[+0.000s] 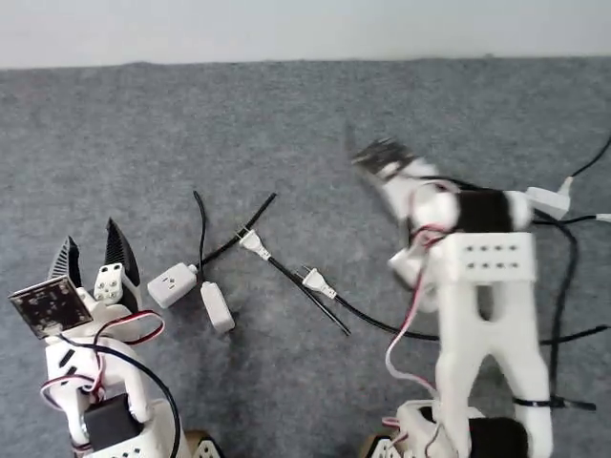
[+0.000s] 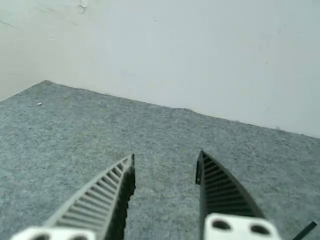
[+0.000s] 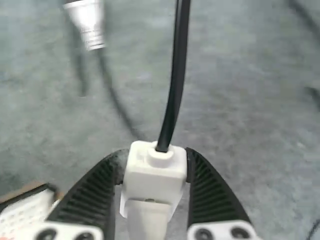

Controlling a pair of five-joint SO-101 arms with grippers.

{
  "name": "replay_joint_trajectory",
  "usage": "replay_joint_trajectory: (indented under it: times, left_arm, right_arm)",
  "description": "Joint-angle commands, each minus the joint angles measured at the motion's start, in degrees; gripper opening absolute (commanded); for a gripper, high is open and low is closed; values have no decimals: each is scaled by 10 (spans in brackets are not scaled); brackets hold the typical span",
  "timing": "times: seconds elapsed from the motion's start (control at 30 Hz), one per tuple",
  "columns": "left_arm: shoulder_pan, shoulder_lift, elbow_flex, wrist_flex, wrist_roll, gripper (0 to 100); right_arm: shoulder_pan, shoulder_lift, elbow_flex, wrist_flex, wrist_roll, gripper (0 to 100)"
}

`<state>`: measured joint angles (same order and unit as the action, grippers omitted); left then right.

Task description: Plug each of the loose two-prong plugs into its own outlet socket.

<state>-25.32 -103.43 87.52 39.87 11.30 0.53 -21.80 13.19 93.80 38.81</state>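
Two white outlet sockets (image 1: 172, 283) (image 1: 217, 305) lie side by side on the grey carpet, each on a black cord. Two loose white two-prong plugs (image 1: 253, 243) (image 1: 318, 281) rest to their right on black cables. My left gripper (image 1: 93, 243) (image 2: 166, 165) stands open just left of the sockets, with nothing between its fingers. My right gripper (image 1: 382, 157) (image 3: 152, 160) is raised at the centre right, shut on a white outlet socket (image 3: 152, 175) whose black cord (image 3: 175, 75) runs away from it. A white plug (image 3: 87, 22) shows blurred beyond it.
Black cables (image 1: 563, 286) and a white connector (image 1: 547, 200) trail around the right arm's base at the right edge. A pale wall (image 2: 200, 50) borders the carpet's far side. Open carpet (image 1: 191, 124) stretches behind the sockets.
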Motion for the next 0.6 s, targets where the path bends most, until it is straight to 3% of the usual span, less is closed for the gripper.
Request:
replay_joint_trajectory:
  times: [0.0,0.17,0.33,0.43,0.57]
  left_arm:
    - [4,-9,-6,-16,-4,203]
    - [4,-9,-6,-16,-4,203]
    - [13,-9,-1,-16,-6,203]
    - [31,-9,3,-17,-29,203]
    - [36,-9,3,-17,-34,203]
  right_arm:
    - [144,56,-83,-87,32,10]
    - [263,309,-370,-114,14,61]
    - [242,540,-706,97,-47,459]
    - [217,575,-729,95,-68,429]
    - [158,532,-614,95,-70,372]
